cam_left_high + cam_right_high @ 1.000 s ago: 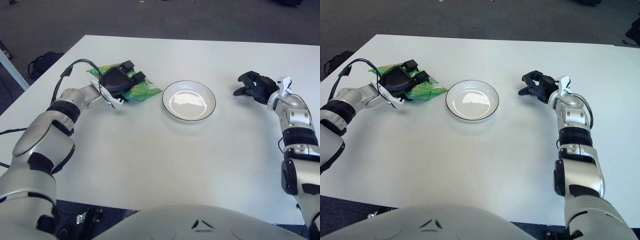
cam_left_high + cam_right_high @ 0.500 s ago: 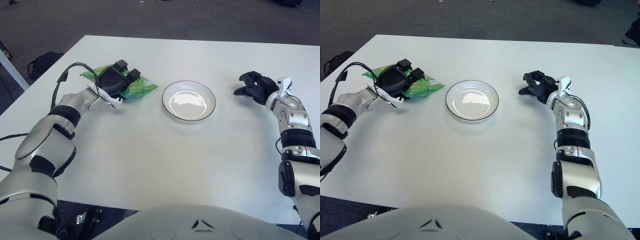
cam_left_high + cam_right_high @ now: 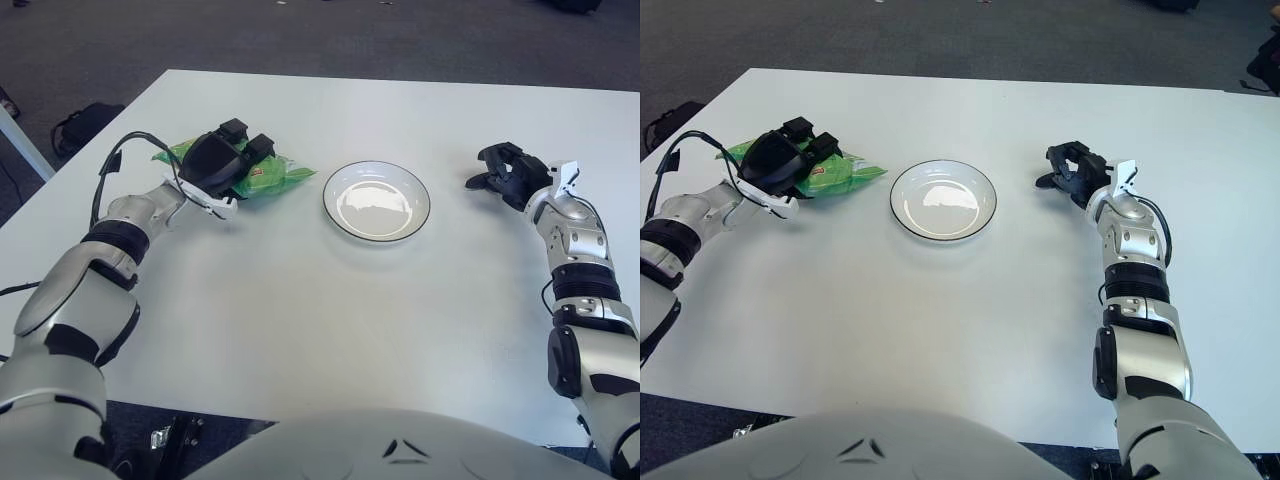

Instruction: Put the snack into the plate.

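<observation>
White table (image 3: 330,300): broad, plain top that carries every item listed; dark carpet shows beyond its far edge.

Plate (image 3: 345,182): round, white, with a thin dark rim, near the middle of the table. Nothing lies in it.

Snack (image 3: 275,177): green foil packet, under the left hand and partly raised off the table, to the left of the plate, its right end close to the plate's rim but not touching it. Its left half is hidden under the hand; its right half is exposed.

Left robot hand (image 3: 222,160): dark, placed over the left part of the packet, fingers draped across the top of it. Whether they have closed firmly on the foil or only rest on it, I cannot tell. The packet is starting to lift.

Right robot hand (image 3: 505,168): idle, to the right of the plate and well apart from it, fingers loosely curled, holding nothing.

Step in hand, as judged: lifting the packet before carrying it to the plate. Foil is slippery and crumples, so the fingers would do well to pinch an edge or bunch the material, rather than press down flat. A clean lift should come before any sideways travel, since dragging could push the packet against the plate's rim and shift the plate. The transfer is short and runs rightward; release belongs over the plate's centre.
</observation>
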You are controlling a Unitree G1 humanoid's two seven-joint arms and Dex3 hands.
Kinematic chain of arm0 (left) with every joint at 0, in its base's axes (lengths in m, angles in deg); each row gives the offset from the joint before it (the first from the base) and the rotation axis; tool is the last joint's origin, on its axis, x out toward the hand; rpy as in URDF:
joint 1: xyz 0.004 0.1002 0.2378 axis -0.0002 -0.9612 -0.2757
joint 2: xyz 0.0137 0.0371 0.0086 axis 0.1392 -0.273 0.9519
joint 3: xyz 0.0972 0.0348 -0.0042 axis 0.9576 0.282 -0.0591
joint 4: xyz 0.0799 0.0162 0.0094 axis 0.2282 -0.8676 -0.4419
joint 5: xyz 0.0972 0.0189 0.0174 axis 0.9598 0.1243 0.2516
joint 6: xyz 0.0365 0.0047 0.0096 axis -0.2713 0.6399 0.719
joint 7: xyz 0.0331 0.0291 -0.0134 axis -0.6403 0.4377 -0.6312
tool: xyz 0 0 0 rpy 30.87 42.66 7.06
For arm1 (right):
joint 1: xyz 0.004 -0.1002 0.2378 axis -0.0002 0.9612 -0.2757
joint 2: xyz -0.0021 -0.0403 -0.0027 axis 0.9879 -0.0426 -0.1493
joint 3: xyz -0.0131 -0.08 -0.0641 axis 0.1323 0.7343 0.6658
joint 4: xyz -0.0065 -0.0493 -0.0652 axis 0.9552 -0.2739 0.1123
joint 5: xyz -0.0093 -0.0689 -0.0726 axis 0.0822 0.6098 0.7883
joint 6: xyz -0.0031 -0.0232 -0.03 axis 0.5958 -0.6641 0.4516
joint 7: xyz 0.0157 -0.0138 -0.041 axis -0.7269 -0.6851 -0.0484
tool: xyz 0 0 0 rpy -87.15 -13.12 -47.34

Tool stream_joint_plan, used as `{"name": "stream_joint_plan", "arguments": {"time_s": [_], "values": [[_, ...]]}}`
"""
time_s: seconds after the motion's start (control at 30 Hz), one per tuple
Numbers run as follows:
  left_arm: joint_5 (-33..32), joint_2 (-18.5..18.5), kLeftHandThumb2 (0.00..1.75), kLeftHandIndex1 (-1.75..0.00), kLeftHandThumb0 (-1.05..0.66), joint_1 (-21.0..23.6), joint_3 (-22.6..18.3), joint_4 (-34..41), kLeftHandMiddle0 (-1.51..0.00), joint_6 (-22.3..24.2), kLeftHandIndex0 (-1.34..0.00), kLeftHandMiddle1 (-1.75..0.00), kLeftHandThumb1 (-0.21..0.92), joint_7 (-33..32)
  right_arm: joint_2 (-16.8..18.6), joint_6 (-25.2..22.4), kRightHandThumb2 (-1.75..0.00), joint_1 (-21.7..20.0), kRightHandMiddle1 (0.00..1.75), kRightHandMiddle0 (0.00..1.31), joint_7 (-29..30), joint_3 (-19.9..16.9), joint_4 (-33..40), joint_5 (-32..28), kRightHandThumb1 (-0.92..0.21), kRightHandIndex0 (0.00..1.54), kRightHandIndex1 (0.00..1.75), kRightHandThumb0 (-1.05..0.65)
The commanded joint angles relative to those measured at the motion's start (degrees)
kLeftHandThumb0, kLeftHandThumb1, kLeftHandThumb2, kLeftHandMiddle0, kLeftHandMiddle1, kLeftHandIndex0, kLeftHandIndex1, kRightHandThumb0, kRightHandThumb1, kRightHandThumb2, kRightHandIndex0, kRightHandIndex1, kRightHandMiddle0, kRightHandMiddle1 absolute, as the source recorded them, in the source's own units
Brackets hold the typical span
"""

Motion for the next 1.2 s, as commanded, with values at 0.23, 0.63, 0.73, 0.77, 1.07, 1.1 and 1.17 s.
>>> {"name": "stream_joint_plan", "arguments": {"time_s": [0.23,0.63,0.73,0.77,1.07,1.1,1.17], "values": [[-1.23,-0.74,1.52,-1.75,0.0,-2.32,-5.82,10.25,-0.77,-2.18,-0.52,-1.7,0.13,-1.95,3.72,4.04,-0.44,-0.56,1.75,0.17,8.28,-0.55,-12.89,1.09,-0.91,0.39,1.38,-0.01],[-7.23,-4.11,1.53,-1.75,0.0,-4.5,-10.94,17.24,-0.77,-4.54,-0.52,-1.69,0.13,5.04,5.08,9.09,-0.54,-3.88,1.75,0.12,13.38,-2.07,-17.92,0.35,-0.92,0.15,1.68,-0.01],[-10.7,-5.74,1.54,-1.75,0.0,-5.72,-12.4,19.06,-0.78,-5.05,-0.53,-1.69,0.12,8.59,5.07,14.39,-0.53,-4.19,1.75,0.11,14.42,-0.98,-19.87,2.24,-0.92,0.18,1.66,-0.01],[-12.02,-6.39,1.54,-1.75,0.0,-6.11,-12.83,19.51,-0.79,-5.29,-0.53,-1.69,0.11,9.86,4.86,16.99,-0.51,-4.54,1.75,0.1,14.94,-0.22,-21.52,3.42,-0.92,0.22,1.61,-0.01],[-14.23,-11.78,1.57,-1.75,0.0,-7.64,-14.95,22.07,-0.81,-4.98,-0.55,-1.68,0.09,14.43,3.76,28.49,-0.54,-6.47,1.75,0.17,17.04,2.22,-30.11,7.41,-0.92,0.37,1.17,-0.34],[-14.63,-12.31,1.57,-1.75,0.0,-7.71,-15.11,22.15,-0.81,-5.18,-0.55,-1.68,0.09,15.03,3.74,29.16,-0.54,-6.55,1.75,0.17,17.15,2.35,-30.47,7.54,-0.92,0.38,1.16,-0.34],[-15.42,-13.11,1.57,-1.75,0.0,-7.96,-15.49,22.36,-0.81,-5.48,-0.55,-1.69,0.08,16.29,3.7,30.05,-0.54,-6.68,1.75,0.17,17.29,2.52,-31.06,7.68,-0.92,0.38,1.13,-0.35]]}}
